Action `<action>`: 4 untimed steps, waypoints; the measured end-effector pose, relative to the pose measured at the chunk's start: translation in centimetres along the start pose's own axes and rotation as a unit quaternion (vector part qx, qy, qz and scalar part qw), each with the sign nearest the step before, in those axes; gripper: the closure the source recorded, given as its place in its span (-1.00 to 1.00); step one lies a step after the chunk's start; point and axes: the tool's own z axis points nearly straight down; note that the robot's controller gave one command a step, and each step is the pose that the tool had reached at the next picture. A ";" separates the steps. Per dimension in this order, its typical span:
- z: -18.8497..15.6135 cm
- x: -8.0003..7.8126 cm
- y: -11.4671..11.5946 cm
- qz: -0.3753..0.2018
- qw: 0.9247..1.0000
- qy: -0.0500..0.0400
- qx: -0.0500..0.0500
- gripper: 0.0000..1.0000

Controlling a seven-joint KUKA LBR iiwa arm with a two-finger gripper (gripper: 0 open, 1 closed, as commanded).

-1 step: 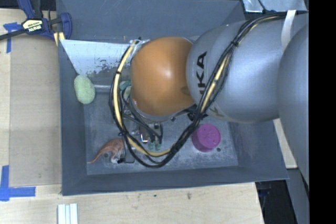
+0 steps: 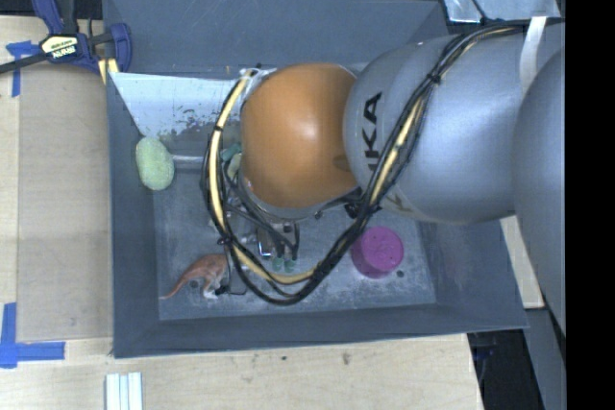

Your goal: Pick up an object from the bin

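Note:
My gripper [image 2: 272, 241] shows as a dark body with small parts just below the orange cover, low over the bin floor near the front middle. An orange-brown toy dinosaur [image 2: 199, 274] lies just to its left, near the bin's front left corner, close to the cables. A magenta round piece [image 2: 377, 251] sits on the floor to the gripper's right. A pale green oval thing [image 2: 154, 162] rests against the left wall, further off.
The arm and its orange cover with looping yellow and black cables hang over the middle of the bin and hide the floor beneath. The bin's sloped walls rise on all sides.

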 end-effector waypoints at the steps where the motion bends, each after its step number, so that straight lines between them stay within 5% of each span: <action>1: 4.9 -2.0 -0.4 -0.084 0.996 -0.001 0.000 -1.00; 2: 6.6 -2.5 -0.7 -0.095 0.995 0.001 0.000 -1.00; 3: 6.2 -3.5 -0.9 -0.188 0.982 -0.001 0.000 -1.00; 4: 11.7 -3.5 -1.7 -0.117 0.993 0.000 0.000 -1.00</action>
